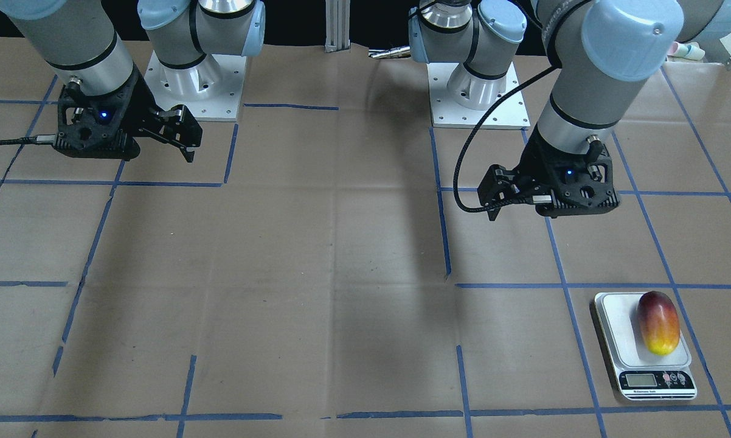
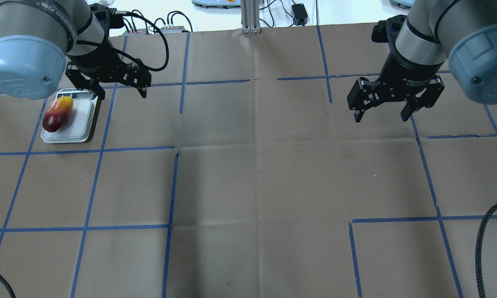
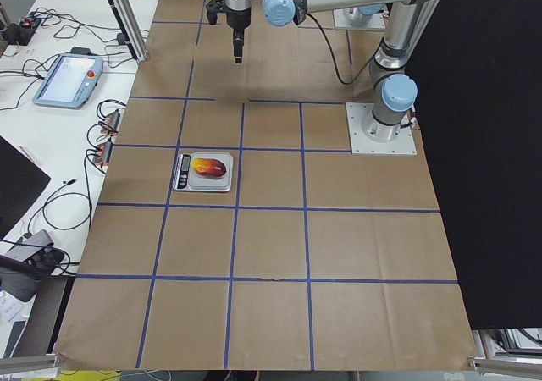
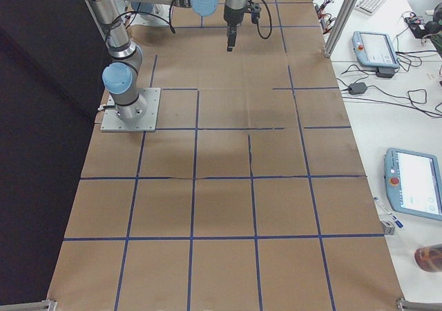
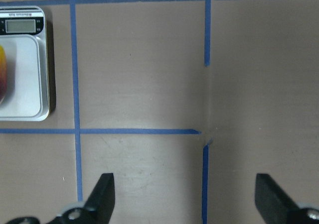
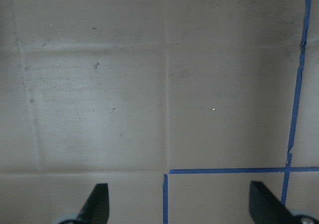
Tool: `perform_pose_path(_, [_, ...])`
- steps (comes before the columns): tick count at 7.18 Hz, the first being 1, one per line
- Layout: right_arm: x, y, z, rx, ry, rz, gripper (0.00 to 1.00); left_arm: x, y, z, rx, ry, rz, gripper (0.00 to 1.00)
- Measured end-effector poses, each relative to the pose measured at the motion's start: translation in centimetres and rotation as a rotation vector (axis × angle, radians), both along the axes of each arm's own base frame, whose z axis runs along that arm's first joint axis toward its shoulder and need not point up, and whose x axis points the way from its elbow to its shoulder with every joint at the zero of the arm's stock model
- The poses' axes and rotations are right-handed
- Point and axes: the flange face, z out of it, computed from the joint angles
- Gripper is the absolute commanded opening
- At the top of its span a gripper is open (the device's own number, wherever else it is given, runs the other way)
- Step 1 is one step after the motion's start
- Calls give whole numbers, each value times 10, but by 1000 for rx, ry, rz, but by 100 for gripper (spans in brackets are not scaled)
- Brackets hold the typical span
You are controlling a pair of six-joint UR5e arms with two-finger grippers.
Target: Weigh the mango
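Red-to-yellow mango (image 1: 658,322) flat on the scale (image 1: 613,325) platform.

A robotics lab: two arms (image 4: 119,38) are bolted by base plates (image 1: 225,106) to a surface (image 2: 256,174) papered brown and gridded with blue tape (image 2: 108,227). Teach pendants (image 4: 414,184) lie on white benches (image 4: 387,124), and an aluminium post (image 2: 248,16) stands at the edge.

See only a sliver of the mango (image 5: 2,73) at the left wrist view's left edge. Cannot read the display (image 1: 639,380) of the scale (image 1: 612,328): too small, perhaps blank. Overhead, lose that end behind the left gripper (image 2: 123,95).
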Motion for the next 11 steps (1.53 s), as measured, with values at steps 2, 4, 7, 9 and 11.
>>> perform_pose_path(2, [0, 0, 0, 0, 0, 0, 100, -3, 15, 2, 7, 12, -14, 100])
perform_pose_path(4, [0, 0, 0, 0, 0, 0, 100, -9, 28, 19, -19, 69, -77, 100])
perform_pose_path(7, [0, 0, 0, 0, 0, 0, 100, -12, 36, 31, -40, 83, -87, 100])
perform_pose_path(9, [0, 0, 0, 0, 0, 0, 100, -11, 36, 31, -40, 80, -83, 100])
perform_pose_path(11, [0, 0, 0, 0, 0, 0, 100, -11, 37, 31, -42, 76, -81, 100])
